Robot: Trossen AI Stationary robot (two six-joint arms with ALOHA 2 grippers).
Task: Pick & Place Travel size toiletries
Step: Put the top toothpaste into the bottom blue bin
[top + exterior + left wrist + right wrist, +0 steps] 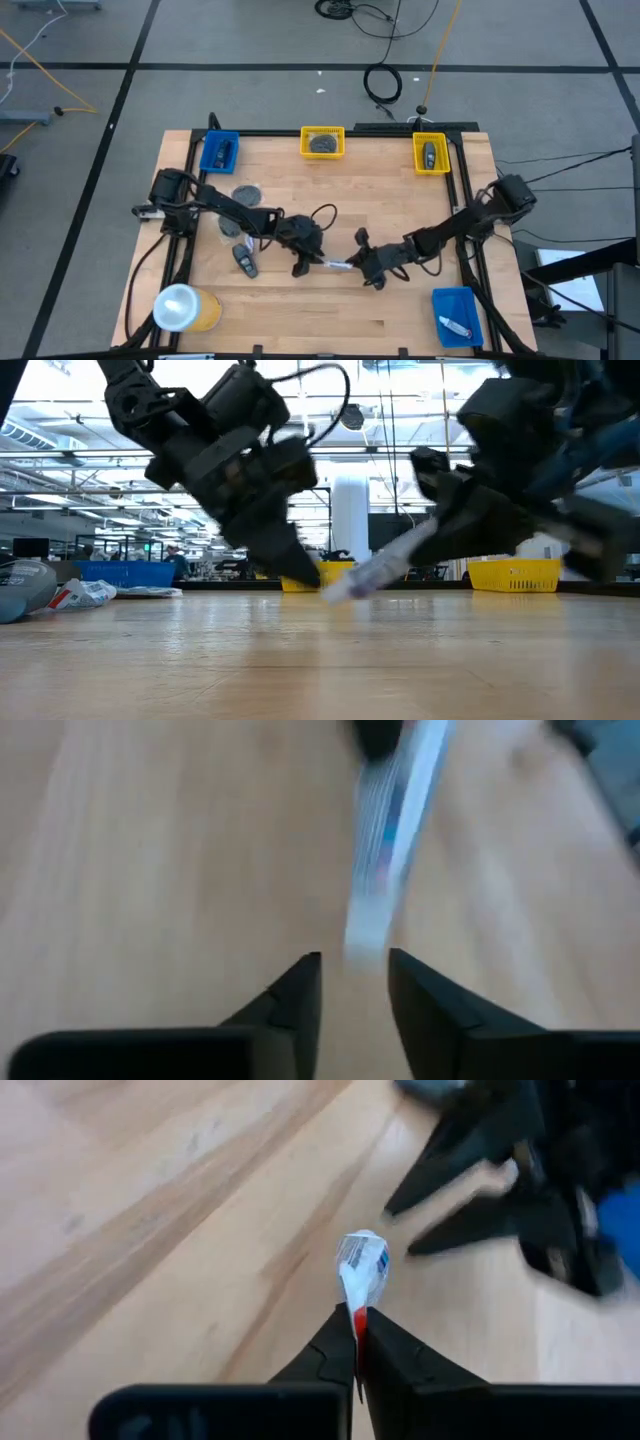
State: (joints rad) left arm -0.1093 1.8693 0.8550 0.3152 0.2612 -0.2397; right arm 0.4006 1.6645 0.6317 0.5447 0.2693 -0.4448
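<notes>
Two grippers meet mid-worktop (400,320): right gripper (358,1330) clenched on a small white tube (364,1270), held just off the wood; left gripper (352,982) parted, tube end just ahead — likely a handover toward the right-side bin (458,300).

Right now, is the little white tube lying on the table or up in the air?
Up in the air. The right gripper is shut on the white tube, and the low view shows it slanting above the table.

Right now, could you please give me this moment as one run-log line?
stage: handover mid-table | right gripper: shut on white tube | left gripper: jaws apart, tube released | tube: off table
</notes>
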